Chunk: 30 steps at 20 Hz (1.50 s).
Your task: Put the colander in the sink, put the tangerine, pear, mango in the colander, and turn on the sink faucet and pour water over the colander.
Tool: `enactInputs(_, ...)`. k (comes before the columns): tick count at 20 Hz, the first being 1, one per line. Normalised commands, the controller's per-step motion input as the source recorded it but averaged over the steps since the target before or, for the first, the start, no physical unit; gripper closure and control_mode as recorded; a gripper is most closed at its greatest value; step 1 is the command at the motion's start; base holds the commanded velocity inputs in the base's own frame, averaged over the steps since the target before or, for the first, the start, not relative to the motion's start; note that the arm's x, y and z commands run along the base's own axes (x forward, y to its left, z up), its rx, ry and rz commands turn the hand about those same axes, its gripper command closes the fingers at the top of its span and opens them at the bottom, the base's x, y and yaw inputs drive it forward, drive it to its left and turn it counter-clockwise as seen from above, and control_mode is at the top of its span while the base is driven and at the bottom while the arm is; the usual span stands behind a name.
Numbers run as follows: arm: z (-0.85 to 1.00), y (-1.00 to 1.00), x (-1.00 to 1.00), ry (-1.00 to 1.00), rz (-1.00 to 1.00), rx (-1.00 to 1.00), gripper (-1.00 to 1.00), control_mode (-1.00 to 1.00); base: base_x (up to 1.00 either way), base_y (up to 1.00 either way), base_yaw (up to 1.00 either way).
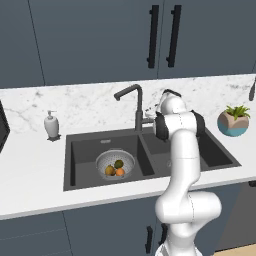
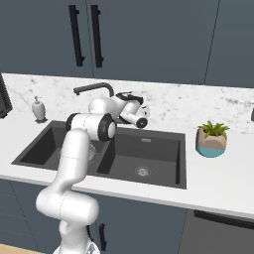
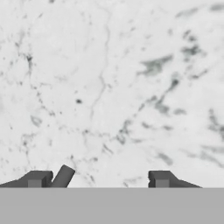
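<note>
Colander (image 1: 115, 164) sits in the left basin of the sink (image 1: 80, 155), well below and to the left of the gripper (image 3: 98, 179); in the right base view the arm's white link covers nearly all of it, only a sliver of rim showing beside the link. Inside it: tangerine (image 1: 120, 172), pear (image 1: 109, 170) and mango (image 1: 118, 163), clustered and touching; all three are very small, and the pear's outline is hard to separate from the tangerine's. Sink faucet (image 1: 131, 102) stands behind the divider between the basins, spout angled out over the left basin. The gripper is at the faucet's base on the right side, at the height of the small side lever (image 3: 63, 176). In the left base view the wrist and the forearm hide the fingertips and most of the lever. In the hand view both dark fingertips (image 3: 36, 179) stand wide apart, jaws unclenched, with a short grey bar, taken as the lever, just inside the left tip; contact between them cannot be told, as the lower part is cut off. Beyond the tips is white marble backsplash (image 3: 113, 87). Farther out: soap dispenser (image 1: 51, 125) on the counter (image 1: 30, 170) left of the sink, potted plant (image 2: 212, 138) to the right.
</note>
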Motion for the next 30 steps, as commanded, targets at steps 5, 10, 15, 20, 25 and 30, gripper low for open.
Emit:
enactInputs(5, -0.28, -0.09, 0.21, 0.00, -0.02, 0.00, 1.00, -1.00, 0.00, 0.00, 0.00)
enactInputs(10, -0.23, -0.32, 0.23, 0.00, -0.05, 0.00, 1.00, -1.00, 0.00, 0.00, 0.00)
enactInputs(15, -0.19, -0.48, 0.21, 0.00, -0.11, 0.00, 1.00, -1.00, 0.00, 0.00, 0.00)
enactInputs(20, -0.12, -0.58, 0.20, 0.00, -0.14, 0.00, 1.00, -1.00, 0.00, 0.00, 0.00)
enactInputs(25, -0.16, -0.74, 0.07, 0.02, -0.11, 0.00, 1.00, -1.00, 0.00, 0.00, 0.00)
enactInputs(30, -0.19, -0.88, 0.02, 0.05, -0.06, 0.00, 1.00, -1.00, 0.00, 0.00, 0.00)
